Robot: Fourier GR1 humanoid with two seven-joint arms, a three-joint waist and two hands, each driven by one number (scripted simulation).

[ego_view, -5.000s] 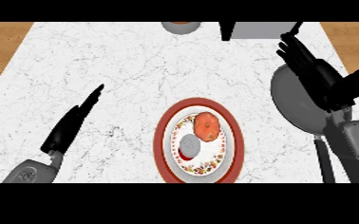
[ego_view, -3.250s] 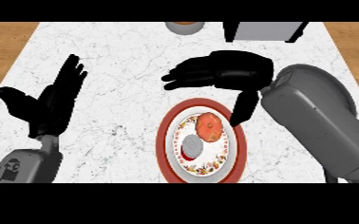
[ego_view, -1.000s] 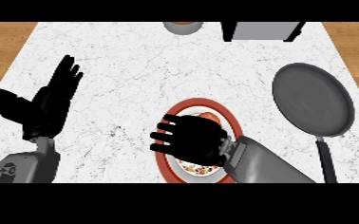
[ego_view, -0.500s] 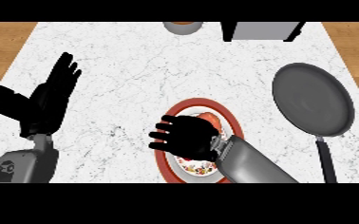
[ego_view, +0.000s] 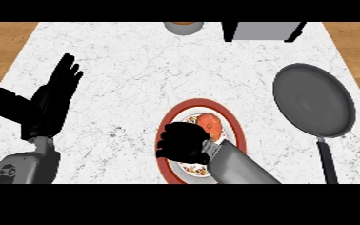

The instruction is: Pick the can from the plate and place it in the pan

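While the white marble counter point(ego_view: 141, 76) spreads out beneath me, the dark grey pan point(ego_view: 313, 99) sits well off to the right, round and bare inside, its black handle running down toward the lower edge. Nearer the middle lies the plate point(ego_view: 175, 119), red-rimmed with a white, speckled centre. On it an orange-red round thing point(ego_view: 209, 122) shows in the upper part, just beside my fingers. My right hand point(ego_view: 184, 143) is down over the plate's left half, fingers curled in; the can is hidden beneath it, so I can't say how the can looks or whether I've got it, only that the hand covers that spot on the plate. My left hand point(ego_view: 55, 95) rests open at the left edge, fingers straight and pointing up, touching nothing. Up at the far edge, a grey box point(ego_view: 264, 30) and a small round pot point(ego_view: 184, 27) peek in, both cut off.
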